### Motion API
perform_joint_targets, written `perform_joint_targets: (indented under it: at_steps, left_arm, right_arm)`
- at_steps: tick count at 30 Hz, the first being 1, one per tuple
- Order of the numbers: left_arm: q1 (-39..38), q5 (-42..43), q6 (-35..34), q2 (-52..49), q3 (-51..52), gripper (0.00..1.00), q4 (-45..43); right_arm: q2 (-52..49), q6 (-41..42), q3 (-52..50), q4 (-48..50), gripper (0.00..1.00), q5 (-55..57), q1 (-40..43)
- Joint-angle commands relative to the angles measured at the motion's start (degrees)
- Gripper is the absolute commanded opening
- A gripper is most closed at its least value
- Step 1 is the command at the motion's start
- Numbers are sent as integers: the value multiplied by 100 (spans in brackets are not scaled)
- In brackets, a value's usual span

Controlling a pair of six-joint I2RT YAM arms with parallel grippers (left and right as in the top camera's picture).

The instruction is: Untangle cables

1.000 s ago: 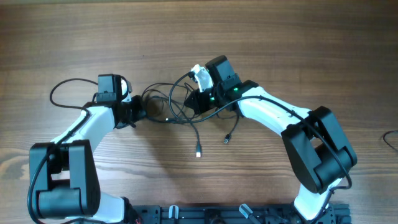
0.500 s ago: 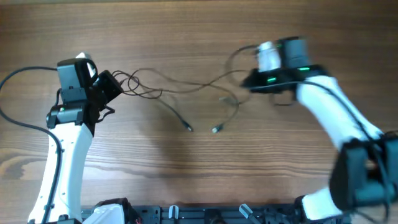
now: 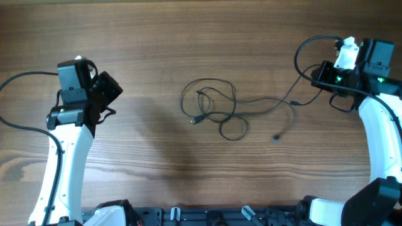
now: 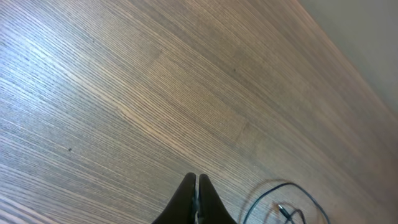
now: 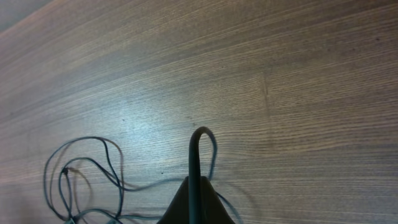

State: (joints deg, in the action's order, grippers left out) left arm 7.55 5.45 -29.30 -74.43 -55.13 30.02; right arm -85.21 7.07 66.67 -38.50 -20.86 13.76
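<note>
Wooden table [image 3: 188,37], mostly bare. The left gripper [image 4: 197,185] is clenched on nothing, well apart from the cables [image 3: 209,108]. The right gripper [image 5: 194,182] pinches one strand. The cables lie mid-table: one strand stretches rightward, but loops overlap at the centre, so I judge the untangling partly done.

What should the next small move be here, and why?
Probably open the left gripper and bring it toward the cables. It is shut on nothing, apart from the looped tangle at centre, while the right gripper seems to pinch one strand, so a second hold looks needed.
</note>
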Motion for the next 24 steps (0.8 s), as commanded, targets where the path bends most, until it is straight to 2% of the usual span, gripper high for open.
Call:
perform_joint_targets:
  at_steps: [1,2,3,4,5,7,8,9,10,12,14,15,17,20,24]
  left_arm:
    - [11,144,-409,-151,-4,15,-17]
    - [-35,498,-546,-216,-4,28,-17]
    - [-96,852,-636,-293,-4,66,-20]
    - [-179,1211,-671,-385,-4,93,-20]
    - [-299,1532,-743,-507,-4,100,-46]
    - [-516,1759,-717,-699,-4,99,-72]
    - [-704,1768,-654,-835,-4,86,-151]
    - [-935,1762,-326,-984,-4,79,-321]
    - [-1152,1690,-61,-1093,-7,78,-417]
    - [-1685,780,20,-1316,-52,80,-400]
    - [-2253,-649,98,-1554,-208,86,-232]
    - [-2428,-903,280,-1648,-271,88,-236]
    - [-2802,-1005,560,-1912,-417,90,-304]
    - [-3152,-1005,308,-2223,-466,84,-501]
    - [-3342,-929,-11,-2406,-466,85,-979]
  right_arm:
    - [57,-70,-28,31,4,-142,-31]
    - [57,-68,-35,31,4,-260,-42]
    - [55,-70,-39,31,4,-376,-48]
    - [55,-68,-39,26,4,-442,-48]
    - [55,-63,-39,26,4,-485,-52]
    - [55,-66,-39,13,4,-494,-107]
    - [55,-66,-39,2,4,-494,-146]
    - [55,-66,-39,-7,4,-494,-192]
    - [55,-66,-39,-9,4,-494,-240]
    - [52,-66,-39,-2,4,-494,-345]
    - [46,-63,-39,-2,4,-492,-463]
    - [44,-66,-39,2,4,-490,-527]
    - [39,-66,-39,20,4,-490,-645]
    - [24,-66,-39,35,4,-479,-796]
    - [24,-68,-39,31,4,-466,-874]
